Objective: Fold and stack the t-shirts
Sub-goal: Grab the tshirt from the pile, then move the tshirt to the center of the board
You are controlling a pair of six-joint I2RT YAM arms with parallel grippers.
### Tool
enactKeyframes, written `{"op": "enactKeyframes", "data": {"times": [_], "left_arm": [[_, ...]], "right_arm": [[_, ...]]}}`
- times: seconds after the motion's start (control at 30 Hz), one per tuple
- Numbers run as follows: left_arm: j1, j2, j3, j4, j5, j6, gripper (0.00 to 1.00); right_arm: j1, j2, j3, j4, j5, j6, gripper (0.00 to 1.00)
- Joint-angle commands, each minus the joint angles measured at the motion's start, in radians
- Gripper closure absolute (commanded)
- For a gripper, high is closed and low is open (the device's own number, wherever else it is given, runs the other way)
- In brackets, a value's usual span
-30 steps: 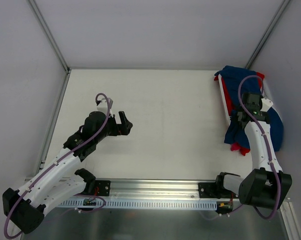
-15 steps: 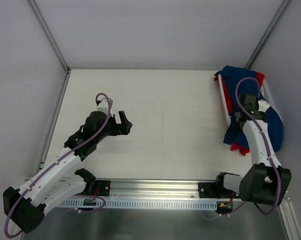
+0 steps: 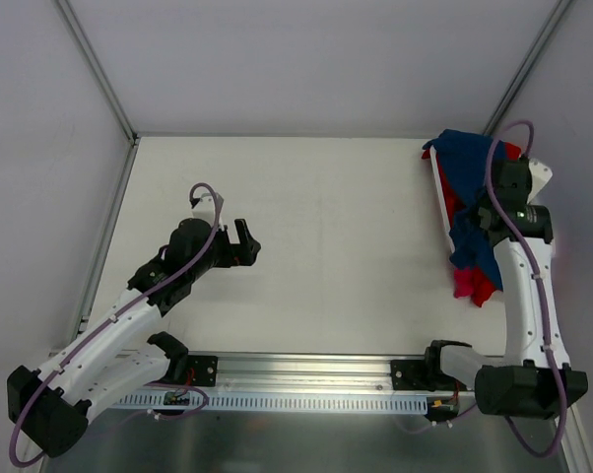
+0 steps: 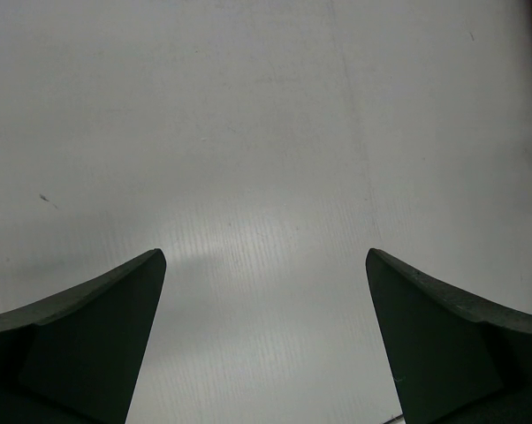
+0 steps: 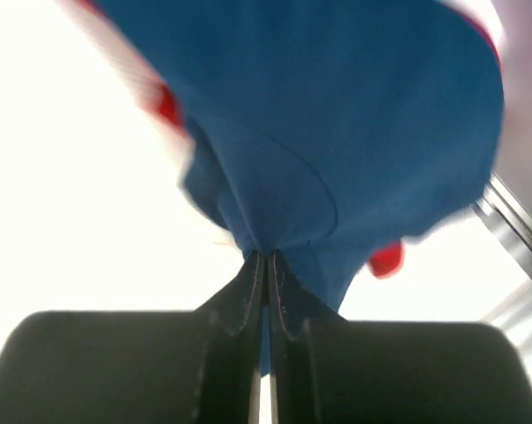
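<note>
The t-shirts lie heaped in and over a white basket [image 3: 438, 193] at the table's right edge. A navy blue t-shirt [image 3: 468, 185] is on top, and a red t-shirt [image 3: 472, 285] hangs out below it at the near end. My right gripper [image 3: 486, 219] is over this heap, shut on a pinched fold of the blue t-shirt [image 5: 337, 124]; the cloth bunches at the closed tips of the right gripper [image 5: 266, 256]. A bit of red cloth [image 5: 385, 259] shows behind. My left gripper [image 3: 245, 241] hovers open over bare table at the left; in its wrist view the left gripper [image 4: 266, 256] holds nothing.
White walls with metal corner posts [image 3: 95, 69] enclose the table on three sides. An aluminium rail [image 3: 306, 389] carrying both arm bases runs along the near edge. The basket sits hard against the right wall.
My right gripper closed on the blue t-shirt, then rose and shifted toward the back, pulling the cloth up; the heap's near end changed shape. The left arm stayed still.
</note>
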Motion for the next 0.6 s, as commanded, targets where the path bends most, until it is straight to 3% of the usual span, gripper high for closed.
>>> {"op": "enactKeyframes", "data": {"times": [0.0,0.23,0.37,0.5,0.57], "left_arm": [[-0.014,0.0,-0.004,0.013,-0.01,0.006,0.01],[-0.014,-0.017,-0.003,0.012,-0.015,0.012,0.01],[-0.015,-0.029,0.0,0.012,-0.021,0.018,0.01],[-0.015,-0.043,0.005,0.013,-0.036,0.026,0.01],[-0.017,-0.057,0.002,0.012,-0.048,0.029,0.01]], "right_arm": [[0.053,-0.07,0.185,-0.052,-0.168,-0.065,0.99],[0.267,-0.009,0.43,-0.026,-0.454,-0.067,0.99],[0.491,0.125,0.483,0.004,-0.436,-0.05,0.99],[0.79,0.318,0.582,0.016,-0.388,-0.04,0.99],[0.861,0.403,0.64,-0.001,-0.362,-0.025,0.99]]}}
